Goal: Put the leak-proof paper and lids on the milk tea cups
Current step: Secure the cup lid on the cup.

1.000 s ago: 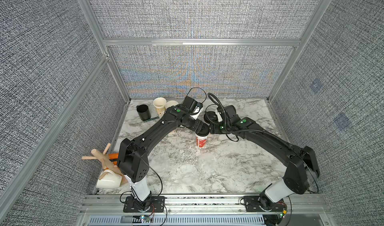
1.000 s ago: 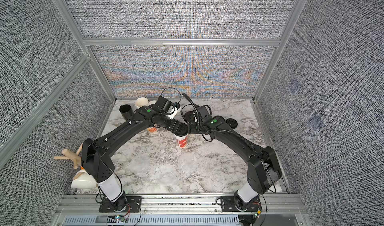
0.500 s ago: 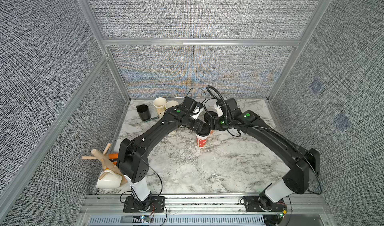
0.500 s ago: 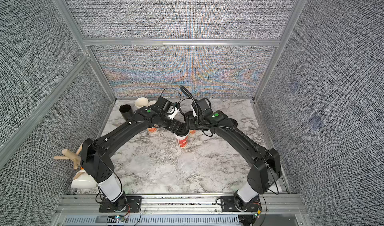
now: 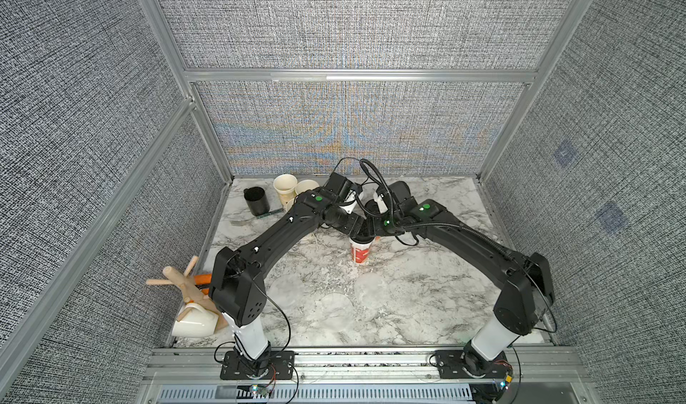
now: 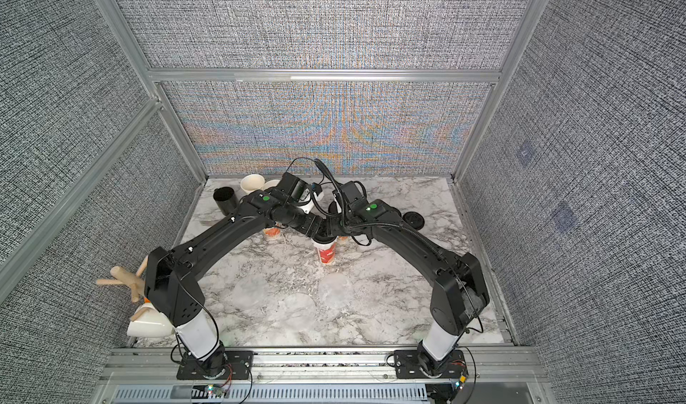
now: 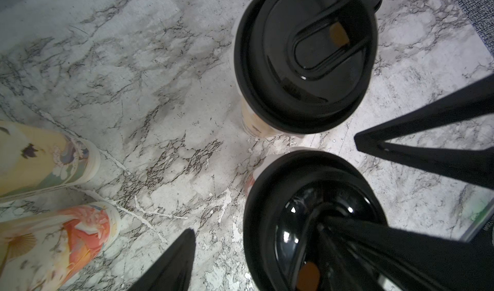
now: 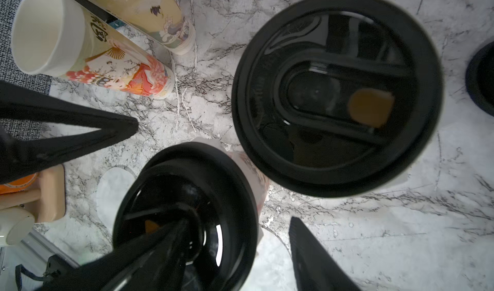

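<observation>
Left gripper (image 7: 256, 226): we are holding fingers spread, one tip over the black lid (image 7: 278, 193) of a milk tea cup (image 5: 360, 253).
Right gripper (image 8: 239, 220): fingers standing apart across that lid's edge.

A black mug (image 5: 256, 201) stands on the marble table (image 5: 456, 192), with a fork (image 5: 237, 221) and a thin green stick (image 5: 269, 214) just beside it, a wooden rack (image 5: 185, 287) touching a white mug (image 5: 193, 324) well in front of it, and a loose black lid (image 6: 414, 220) far right of it.
</observation>
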`<state>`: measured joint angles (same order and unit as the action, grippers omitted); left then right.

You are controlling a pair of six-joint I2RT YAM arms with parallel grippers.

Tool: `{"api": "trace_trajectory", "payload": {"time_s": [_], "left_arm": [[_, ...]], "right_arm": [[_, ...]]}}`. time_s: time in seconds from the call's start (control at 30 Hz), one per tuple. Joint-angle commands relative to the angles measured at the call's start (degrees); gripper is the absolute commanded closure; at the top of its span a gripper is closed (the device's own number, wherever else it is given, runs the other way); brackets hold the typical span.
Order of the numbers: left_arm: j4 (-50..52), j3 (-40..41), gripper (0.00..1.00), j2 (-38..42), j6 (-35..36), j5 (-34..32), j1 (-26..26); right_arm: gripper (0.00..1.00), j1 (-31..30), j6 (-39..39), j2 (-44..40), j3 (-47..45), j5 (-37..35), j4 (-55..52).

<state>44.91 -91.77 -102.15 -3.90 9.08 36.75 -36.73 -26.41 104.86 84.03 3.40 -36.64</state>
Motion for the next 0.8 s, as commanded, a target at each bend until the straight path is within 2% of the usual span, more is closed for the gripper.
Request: {"api": "trace_trajectory", "payload": {"time_s": [0.0, 0.4, 0.5, 0.6, 0.77], "left_arm": [[9.1, -0.7, 0.27, -1.4, 1.6, -2.5, 0.1], [9.4, -7.9, 0.26, 1.7, -0.6, -1.5, 0.1], [10.4, -7.7, 0.27, 2.7, -2.8, -3.6, 0.0], [12.5, -7.6, 0.28, 3.0, -7.3, -8.6, 0.0], [12.9, -6.7, 0.31, 1.5, -9.7, -10.1, -0.5]], "right_arm": [[0.41, -0.3, -0.3, 0.2, -1.6, -0.1, -0.7], [0.45, -0.2, -0.9, -0.4, -3.3, -0.8, -0.6], [0.45, -0.2, -0.8, -0.4, -3.3, -1.0, -0.8], [0.46, -0.2, -0.7, -0.5, -3.3, -1.1, -1.0], [0.46, -0.2, -0.4, -0.5, -2.9, -1.2, -1.4]]}}
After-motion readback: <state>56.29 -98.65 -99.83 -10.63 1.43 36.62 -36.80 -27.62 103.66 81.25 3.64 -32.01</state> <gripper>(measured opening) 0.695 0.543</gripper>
